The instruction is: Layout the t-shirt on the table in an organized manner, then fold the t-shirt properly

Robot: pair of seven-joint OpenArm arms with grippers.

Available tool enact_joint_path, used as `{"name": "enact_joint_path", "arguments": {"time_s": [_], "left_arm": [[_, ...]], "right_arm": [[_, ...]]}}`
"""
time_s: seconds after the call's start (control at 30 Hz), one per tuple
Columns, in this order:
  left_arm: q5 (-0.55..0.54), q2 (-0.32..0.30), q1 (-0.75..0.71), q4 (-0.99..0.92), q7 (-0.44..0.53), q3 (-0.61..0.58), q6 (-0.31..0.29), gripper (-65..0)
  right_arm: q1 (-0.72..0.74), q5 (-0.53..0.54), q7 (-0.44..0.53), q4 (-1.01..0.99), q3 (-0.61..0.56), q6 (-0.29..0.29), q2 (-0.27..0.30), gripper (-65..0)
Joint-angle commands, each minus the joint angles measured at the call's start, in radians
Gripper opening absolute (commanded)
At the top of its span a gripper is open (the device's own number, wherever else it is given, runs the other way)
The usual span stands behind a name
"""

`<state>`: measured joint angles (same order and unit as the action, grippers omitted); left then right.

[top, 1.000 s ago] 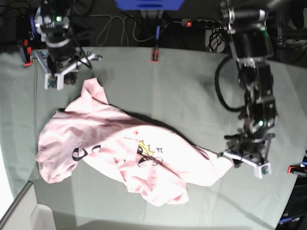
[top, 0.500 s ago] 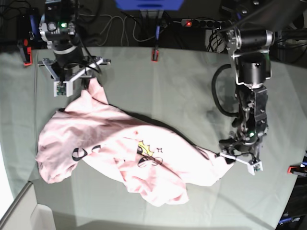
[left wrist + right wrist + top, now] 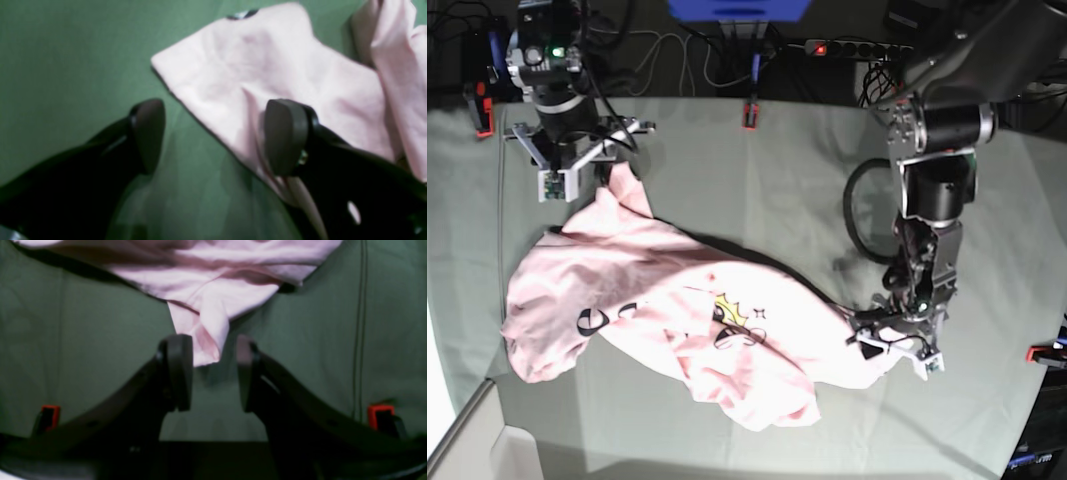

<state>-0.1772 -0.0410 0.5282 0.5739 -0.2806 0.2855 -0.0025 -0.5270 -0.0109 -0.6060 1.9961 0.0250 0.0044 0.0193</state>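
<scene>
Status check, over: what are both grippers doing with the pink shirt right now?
Left gripper open, straddling a shirt edge. Right gripper open around a corner. T-shirt crumpled on table. Nothing in the way.

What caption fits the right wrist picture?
Open right gripper straddles a hanging tip of the pink t-shirt above the table.

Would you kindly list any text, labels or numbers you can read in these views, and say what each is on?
None can be read.
t-shirt: black lettering beside a small yellow-and-black print, folded over and too crumpled to read.
left wrist view: a dark mark at the shirt's far edge, too blurred.
right wrist view: no text.
</scene>
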Motion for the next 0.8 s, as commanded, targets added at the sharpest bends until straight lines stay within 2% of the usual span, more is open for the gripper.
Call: {"name": "enact_joint_path", "arguments": {"time_s": [0.0,0.27,0.33,0.4,0.67,0.77], "left_arm": [[0.000,0.002,0.037,0.014,0.024,-0.001,-0.001,-19.5],[-0.008,0.000,0.037,-0.087,0.030,0.001,-0.001,-19.7],[-0.003,-0.001,0.036,-0.113,0.082,-0.001,-0.001,-21.4],[0.000,-0.001,0.036,-0.147,0.134,-0.001,-0.001,-26.9],[0.000,-0.018,0.034,-0.191,0.151,-0.001,-0.001,-64.9],[0.000,-0.027,0.034,-0.185,0.148,-0.001,-0.001,-64.5]], "right_arm": [[-0.003,0.006,0.021,0.016,0.003,0.001,0.001,-42.1],[-0.006,0.006,0.021,0.016,0.005,0.001,0.001,-42.1],[-0.006,0.006,0.021,0.016,0.005,0.001,0.001,-42.1],[-0.006,0.006,0.021,0.016,0.005,0.001,0.001,-42.1],[-0.005,0.006,0.021,0.015,0.000,0.001,0.001,-42.1],[-0.005,0.006,0.021,0.015,0.000,0.001,0.001,-42.1]]}}
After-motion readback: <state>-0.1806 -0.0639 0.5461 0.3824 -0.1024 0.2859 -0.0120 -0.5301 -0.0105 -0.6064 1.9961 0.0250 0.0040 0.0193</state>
